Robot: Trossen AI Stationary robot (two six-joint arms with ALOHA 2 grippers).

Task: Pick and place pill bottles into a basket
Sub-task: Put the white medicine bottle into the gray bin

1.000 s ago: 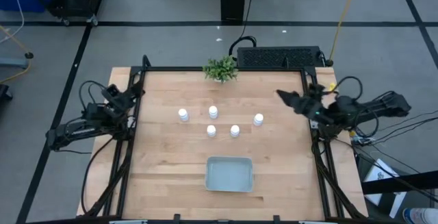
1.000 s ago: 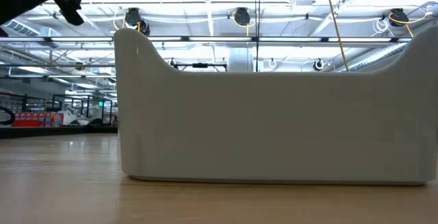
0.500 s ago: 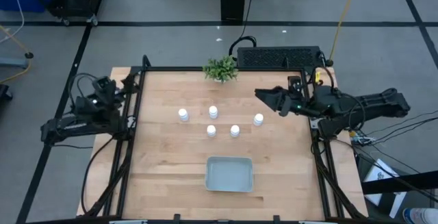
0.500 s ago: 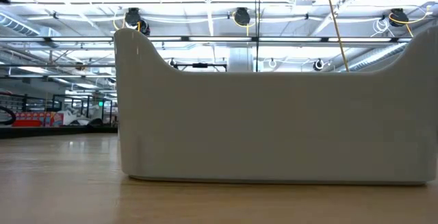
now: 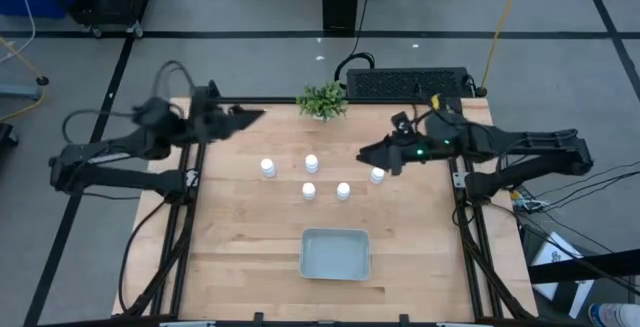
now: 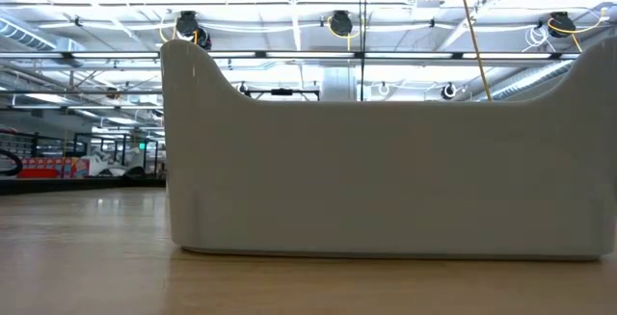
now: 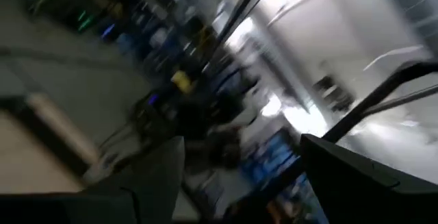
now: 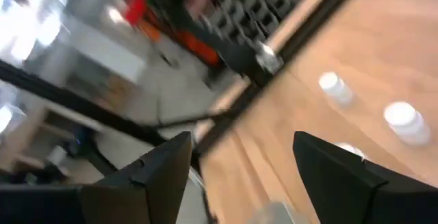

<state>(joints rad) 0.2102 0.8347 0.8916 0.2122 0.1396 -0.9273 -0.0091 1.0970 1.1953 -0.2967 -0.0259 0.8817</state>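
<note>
The table [image 5: 240, 237] carries the basket [image 5: 335, 254] near its front edge, with nothing inside it. Behind it stand five bottles [image 5: 343, 191], all upright on the wood: three in a back row, two nearer the basket. A plant [image 5: 322, 100] sits at the far edge. The right gripper [image 5: 368, 154] hangs high above the table, fingers spread apart. The left gripper [image 5: 248, 116] is over the far left of the table, fingers likewise parted and holding nothing.
</note>
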